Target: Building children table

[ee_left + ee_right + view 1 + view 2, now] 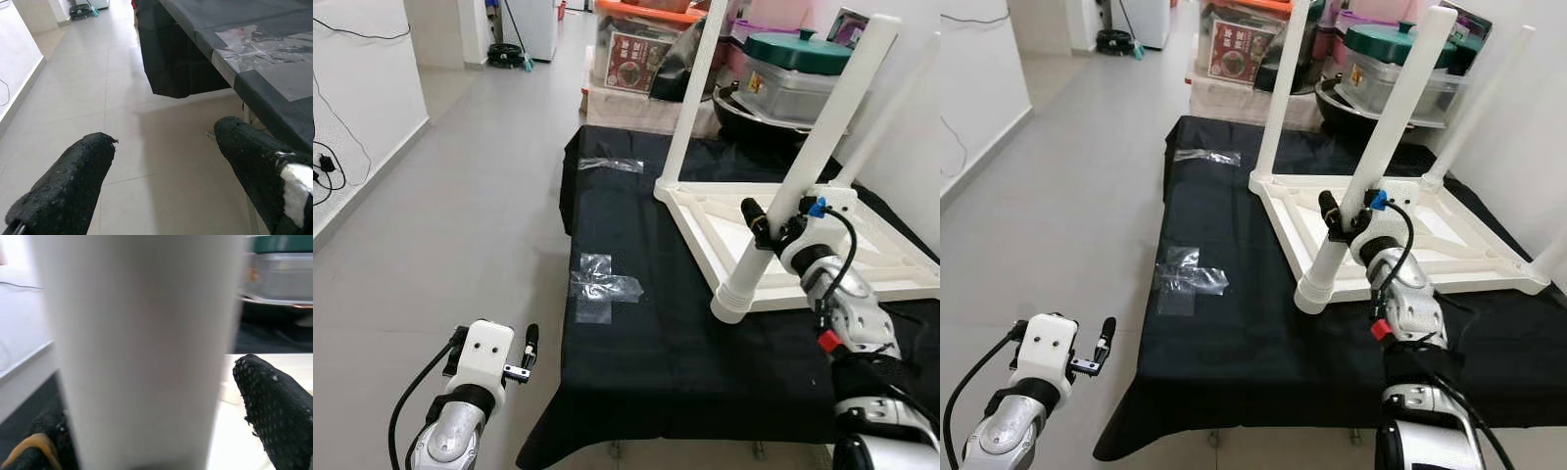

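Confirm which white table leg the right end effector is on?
The nearest leg, at the tabletop corner closest to the robot; the right end effector straddles it low down. The others stand untouched.

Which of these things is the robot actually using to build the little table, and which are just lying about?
In use:
white table top, upside down on the black cloth
near white leg, between the right gripper's open fingers
other white legs

Lying about:
clear tape strips
green-lidded pot
storage boxes
left gripper, idle

Right gripper (1344, 217), arm raised forward, fingers open either side of a white table leg (1371, 157); left gripper (499, 354) held low, fingers apart.
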Robot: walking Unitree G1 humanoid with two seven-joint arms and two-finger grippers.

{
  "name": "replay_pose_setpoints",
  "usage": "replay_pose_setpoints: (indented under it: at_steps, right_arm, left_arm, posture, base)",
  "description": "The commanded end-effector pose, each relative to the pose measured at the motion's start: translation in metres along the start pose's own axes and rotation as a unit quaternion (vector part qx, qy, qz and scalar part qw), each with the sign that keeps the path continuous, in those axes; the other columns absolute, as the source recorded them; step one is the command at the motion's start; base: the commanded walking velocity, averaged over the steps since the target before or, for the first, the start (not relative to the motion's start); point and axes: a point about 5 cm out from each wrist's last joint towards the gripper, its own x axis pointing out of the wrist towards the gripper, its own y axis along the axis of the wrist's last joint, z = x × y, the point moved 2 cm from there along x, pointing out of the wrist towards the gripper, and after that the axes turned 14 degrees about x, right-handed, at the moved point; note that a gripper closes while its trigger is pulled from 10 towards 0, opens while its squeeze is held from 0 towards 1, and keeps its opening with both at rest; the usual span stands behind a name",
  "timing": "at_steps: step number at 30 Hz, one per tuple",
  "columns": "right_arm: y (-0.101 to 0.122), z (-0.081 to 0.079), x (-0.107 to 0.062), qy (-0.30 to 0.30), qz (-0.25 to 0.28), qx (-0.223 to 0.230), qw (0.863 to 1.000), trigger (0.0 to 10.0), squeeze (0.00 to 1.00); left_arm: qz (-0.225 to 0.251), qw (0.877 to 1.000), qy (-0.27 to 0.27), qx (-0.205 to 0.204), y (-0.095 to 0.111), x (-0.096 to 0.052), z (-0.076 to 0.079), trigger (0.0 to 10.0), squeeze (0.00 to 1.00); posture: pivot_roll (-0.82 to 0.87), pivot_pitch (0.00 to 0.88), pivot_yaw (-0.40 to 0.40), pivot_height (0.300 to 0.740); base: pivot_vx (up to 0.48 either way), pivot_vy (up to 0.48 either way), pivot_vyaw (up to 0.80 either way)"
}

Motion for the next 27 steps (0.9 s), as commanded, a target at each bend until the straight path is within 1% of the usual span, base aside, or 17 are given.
replay_pose_setpoints:
  at_steps: [1, 9, 16, 19, 20, 21, 25, 26, 27]
  right_arm:
    - [0.0009, 0.0027, -0.0012, 0.012, -0.006, -0.002, 1.0, 10.0, 0.0]
    - [0.002, 0.0009, -0.0002, 0.053, -0.023, -0.017, 0.998, 10.0, 0.0]
    - [-0.0007, 0.0016, 0.0004, 0.07, -0.037, -0.017, 0.997, 10.0, 0.0]
    - [0.0, 0.0007, -0.0002, 0.094, -0.045, -0.025, 0.994, 10.0, 0.0]
    - [0.0, 0.0007, -0.0002, 0.094, -0.045, -0.025, 0.994, 10.0, 0.0]
    - [0.003, 0.0045, 0.0002, 0.096, -0.044, -0.02, 0.994, 10.0, 0.0]
    - [0.004, 0.0068, 0.0004, 0.095, -0.044, -0.018, 0.994, 10.0, 0.0]
    - [0.005, 0.0081, 0.0006, 0.096, -0.044, -0.021, 0.994, 9.2, 0.0]
    - [0.005, 0.0081, 0.0006, 0.096, -0.044, -0.021, 0.994, 9.2, 0.0]
  left_arm:
    - [-0.003, 1.0, -0.01, 0.002, -0.0024, 0.0004, 0.0032, 10.0, 0.0]
    - [-0.002, 1.0, -0.012, 0.003, -0.0025, 0.0012, 0.0031, 10.0, 0.0]
    - [-0.002, 1.0, -0.012, 0.004, -0.0029, 0.0012, 0.0025, 10.0, 0.0]
    - [-0.003, 1.0, -0.012, 0.004, -0.0031, 0.001, 0.0019, 10.0, 0.0]
    - [-0.003, 1.0, -0.012, 0.004, -0.0031, 0.001, 0.0019, 10.0, 0.0]
    - [-0.003, 1.0, -0.012, 0.005, -0.0032, 0.001, 0.0017, 10.0, 0.0]
    - [-0.003, 1.0, -0.012, 0.005, -0.0032, 0.001, 0.0016, 10.0, 0.0]
    - [-0.003, 1.0, -0.012, 0.005, -0.0033, 0.0011, 0.0014, 10.0, 0.0]
    - [-0.003, 1.0, -0.012, 0.005, -0.0033, 0.0011, 0.0014, 10.0, 0.0]
  posture:
    - [0.12, 0.0, -0.134, 0.74]
    - [0.11, 0.0, -0.13, 0.74]
    - [0.12, 0.0, -0.129, 0.74]
    - [0.12, 0.0, -0.129, 0.74]
    - [0.12, 0.0, -0.129, 0.74]
    - [0.12, 0.0, -0.129, 0.74]
    - [0.12, 0.0, -0.129, 0.74]
    - [0.12, 0.0, -0.129, 0.74]
    - [0.12, 0.0, -0.129, 0.74]
  base:
    - [0.0, 0.0, 0.0]
    - [0.0, 0.0, 0.0]
    - [0.0, 0.0, 0.0]
    - [0.0, 0.0, 0.0]
    - [0.0, 0.0, 0.0]
    - [0.0, 0.0, 0.0]
    - [0.0, 0.0, 0.0]
    - [0.0, 0.0, 0.0]
    - [0.0, 0.0, 0.0]
